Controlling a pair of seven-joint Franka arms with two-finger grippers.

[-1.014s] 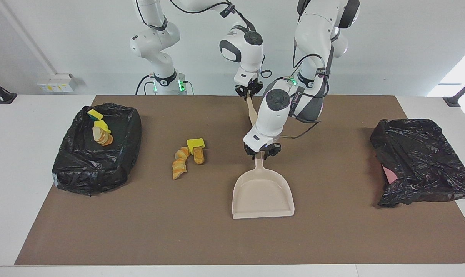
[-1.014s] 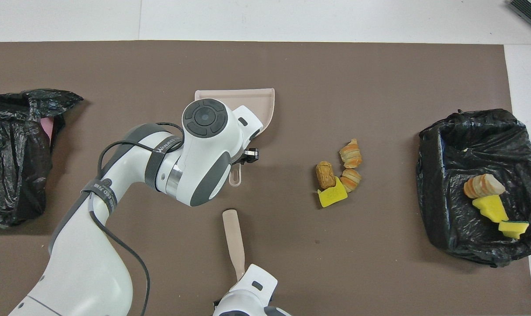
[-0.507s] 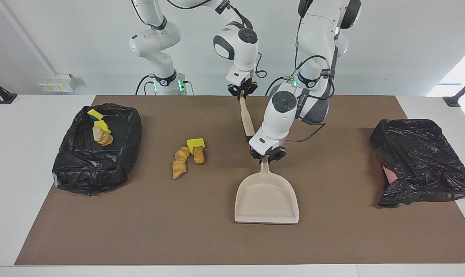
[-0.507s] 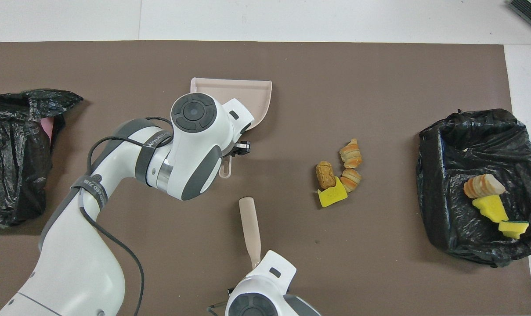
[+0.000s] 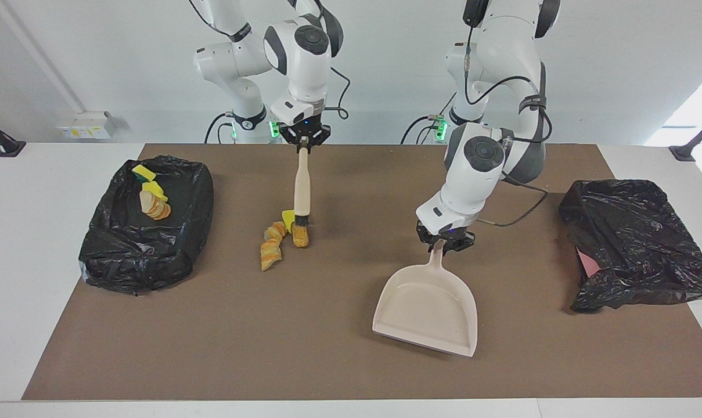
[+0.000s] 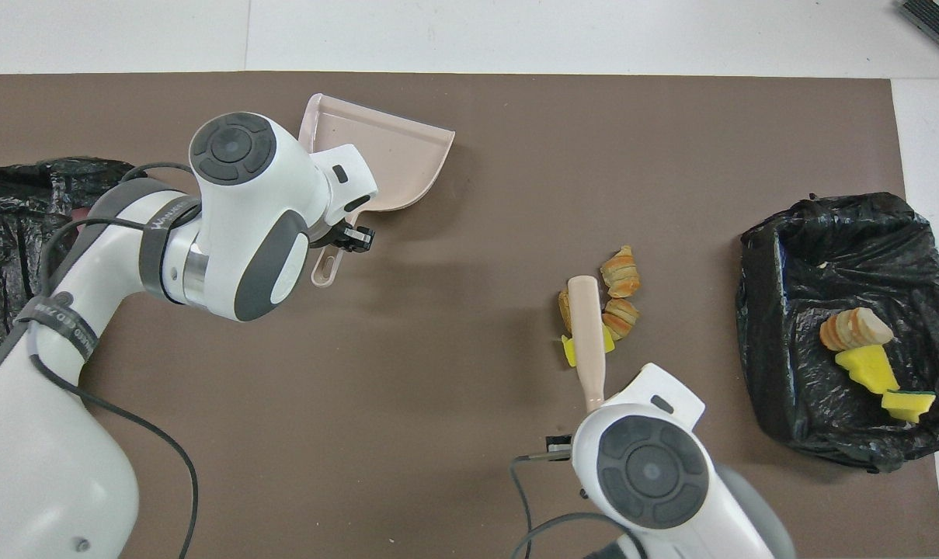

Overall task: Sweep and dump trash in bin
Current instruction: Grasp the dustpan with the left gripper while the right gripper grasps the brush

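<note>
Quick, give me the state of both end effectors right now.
Left end effector: shut on the dustpan handle.
Right end effector: shut on the brush, over the trash pile.

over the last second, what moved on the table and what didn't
The right gripper carried the brush toward the right arm's end, over the loose trash. The left gripper swung the dustpan toward the left arm's end, turning it. Both kept their hold. The loose trash, the trash in the open bin and the other bin stayed put.
</note>
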